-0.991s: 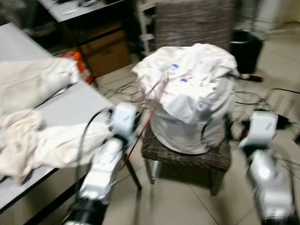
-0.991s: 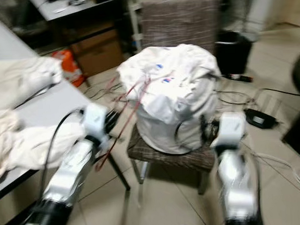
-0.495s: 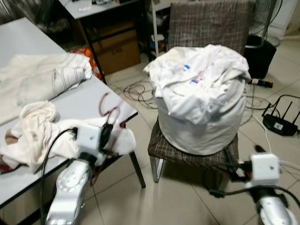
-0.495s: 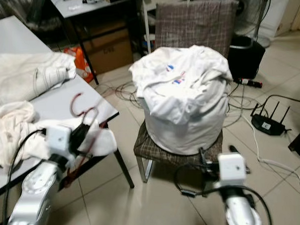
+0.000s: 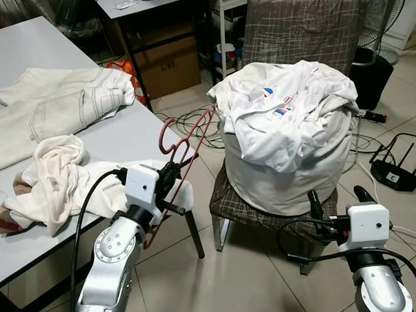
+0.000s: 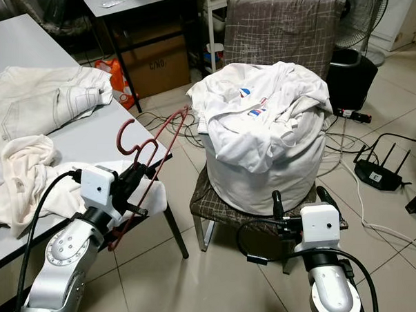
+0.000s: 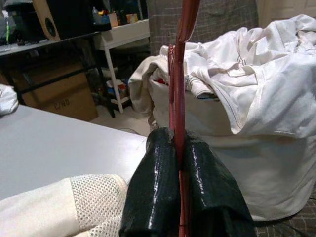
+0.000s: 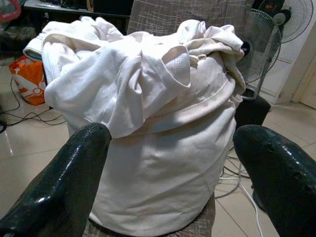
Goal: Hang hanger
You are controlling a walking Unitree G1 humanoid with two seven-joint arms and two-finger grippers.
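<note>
A red wire hanger (image 5: 185, 143) is held up over the table's near corner, its hook toward the table. My left gripper (image 5: 169, 178) is shut on its lower wires; the left wrist view has both black fingers (image 7: 158, 192) pinching the red hanger (image 7: 177, 98). A white sack of clothes (image 5: 290, 135) sits on a plaid chair (image 5: 306, 27) to the right of the hanger. My right gripper (image 5: 338, 200) stands open low in front of the chair, its fingers (image 8: 74, 168) spread either side of the sack (image 8: 148, 123), empty.
A white table (image 5: 24, 60) on the left carries cream trousers (image 5: 61, 107) and a crumpled cream garment (image 5: 64, 176). Cables and a black router (image 5: 395, 172) lie on the tiled floor. A cardboard box (image 5: 168, 57) and a fan (image 6: 367, 11) stand behind.
The camera has turned left and steadied. My left gripper has moved the red hanger away from the sack to above the table corner. My right gripper has dropped lower, in front of the chair.
</note>
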